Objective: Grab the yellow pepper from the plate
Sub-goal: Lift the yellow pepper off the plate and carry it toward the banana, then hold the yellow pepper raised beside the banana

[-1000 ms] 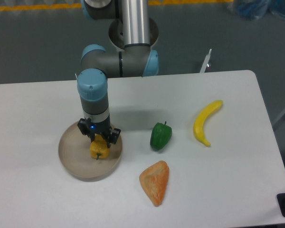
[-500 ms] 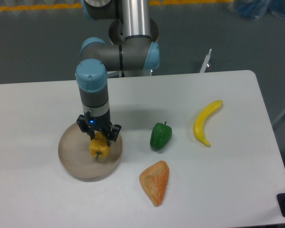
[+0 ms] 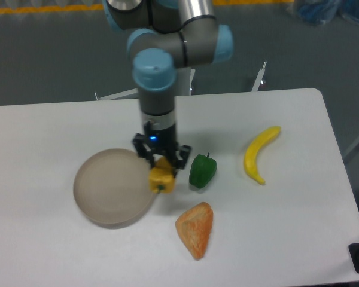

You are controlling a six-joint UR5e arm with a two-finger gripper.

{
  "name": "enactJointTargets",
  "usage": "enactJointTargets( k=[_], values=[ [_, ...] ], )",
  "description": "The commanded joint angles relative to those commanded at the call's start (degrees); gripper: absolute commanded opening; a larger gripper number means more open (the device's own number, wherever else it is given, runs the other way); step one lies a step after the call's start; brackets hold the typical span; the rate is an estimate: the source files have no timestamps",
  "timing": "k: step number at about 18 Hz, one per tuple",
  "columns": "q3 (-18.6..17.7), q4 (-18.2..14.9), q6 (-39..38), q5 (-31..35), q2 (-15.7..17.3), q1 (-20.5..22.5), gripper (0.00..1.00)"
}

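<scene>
Left of centre in the frame, the arm's tool (image 3: pixel 161 164) is closed on the yellow pepper (image 3: pixel 161 179), which hangs below the fingers at the right rim of the plate (image 3: pixel 107 190), apparently lifted clear of it. The plate's dish shows nothing lying in it. Just right of the pepper sits a green pepper (image 3: pixel 202 171) on the white desk (image 3: pixel 287 239); an orange wedge of food (image 3: pixel 196 228) lies below it, and a banana (image 3: pixel 258 153) lies further right.

The grip looks to be on the pepper's upper part only, so the lobed, smooth fruit could slip or twist out if the arm swings quickly. A low sideways pass could also knock the green pepper.

No brand, label or writing can be read anywhere in view.
</scene>
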Motion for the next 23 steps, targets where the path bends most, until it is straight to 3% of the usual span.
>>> enactJointTargets(
  k=[1, 6, 23],
  values=[
    [0.87, -0.09, 2.46, -0.09, 0.0, 2.37, 0.4],
    [2.55, 0.0, 7.49, -0.26, -0.88, 6.25, 0.4],
    [2.73, 0.26, 8.64, 0.26, -1.14, 6.34, 0.4]
  ],
)
